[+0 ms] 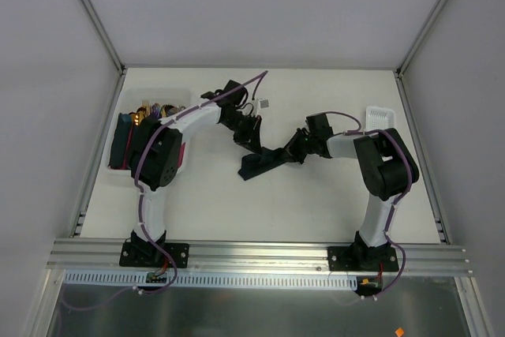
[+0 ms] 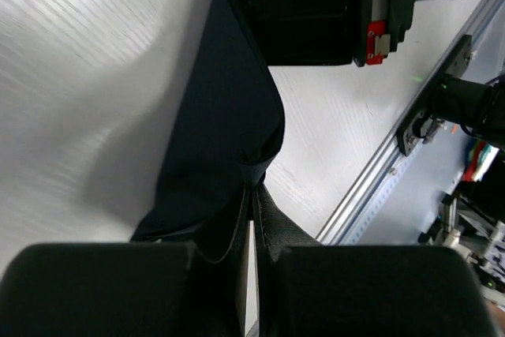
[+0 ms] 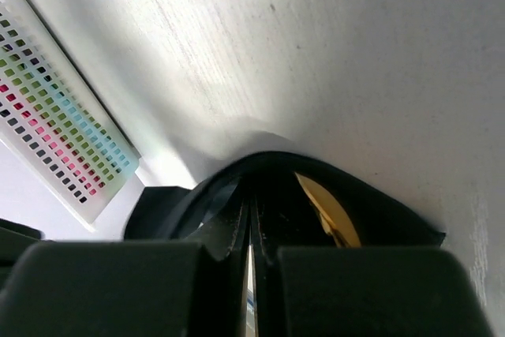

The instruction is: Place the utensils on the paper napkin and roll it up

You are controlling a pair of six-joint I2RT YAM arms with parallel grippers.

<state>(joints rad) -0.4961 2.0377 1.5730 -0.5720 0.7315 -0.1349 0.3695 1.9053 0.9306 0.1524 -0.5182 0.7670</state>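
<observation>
The paper napkin [image 1: 260, 165] is a dark, bunched strip lying mid-table between my two grippers. My left gripper [image 1: 251, 141] is at the middle of its back edge. In the left wrist view the left gripper [image 2: 254, 191] is shut on a fold of the napkin [image 2: 221, 116], which stretches away from the fingertips. My right gripper [image 1: 290, 150] holds the right end. Seen from the right wrist, the right gripper [image 3: 251, 203] is shut on the napkin's edge [image 3: 379, 211], which curls over the fingertips. A gold utensil [image 3: 327, 209] shows inside that curl; the other utensils are hidden.
A white bin [image 1: 158, 92] at the back left holds dark and pink napkins and more gold-headed cutlery [image 1: 142, 112]. A white perforated tray [image 1: 381, 116] stands at the back right, close to the right gripper in the wrist view [image 3: 55, 116]. A metal rail [image 2: 394, 155] runs along the near edge.
</observation>
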